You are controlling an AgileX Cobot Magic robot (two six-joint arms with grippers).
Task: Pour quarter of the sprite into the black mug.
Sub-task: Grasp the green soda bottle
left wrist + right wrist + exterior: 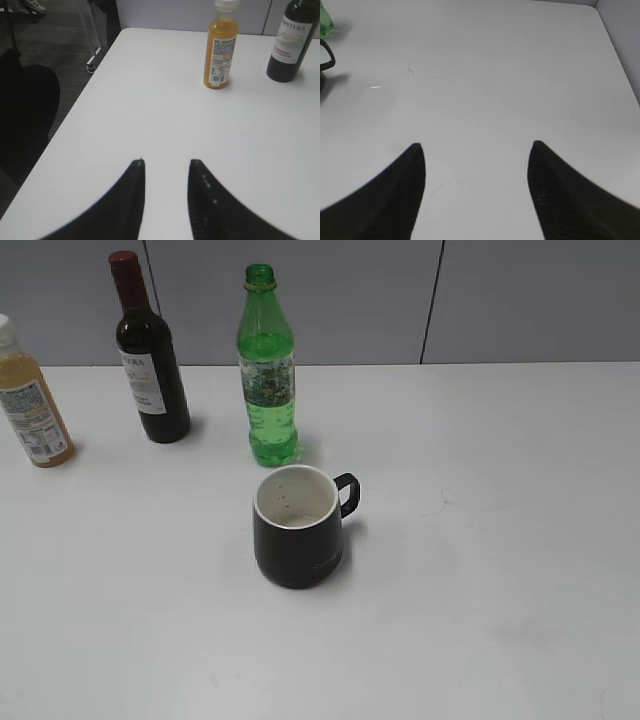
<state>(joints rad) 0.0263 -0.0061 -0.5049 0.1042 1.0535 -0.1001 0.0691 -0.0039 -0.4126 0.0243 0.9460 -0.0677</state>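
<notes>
The sprite (267, 370), a tall green plastic bottle with no cap, stands upright behind the black mug (298, 525). The mug stands upright at the table's middle, white inside, handle to the right. In the right wrist view only the bottle's base (324, 22) and the mug's handle (327, 56) show at the left edge. My left gripper (166, 162) is open and empty over the table's left part. My right gripper (476, 146) is open and empty over the table's right part. Neither gripper shows in the exterior view.
A dark wine bottle with a red top (150, 355) stands left of the sprite and shows in the left wrist view (292, 42). An orange juice bottle (30, 400) stands at the far left, also in the left wrist view (221, 47). The table's left edge (65, 125) drops to the floor.
</notes>
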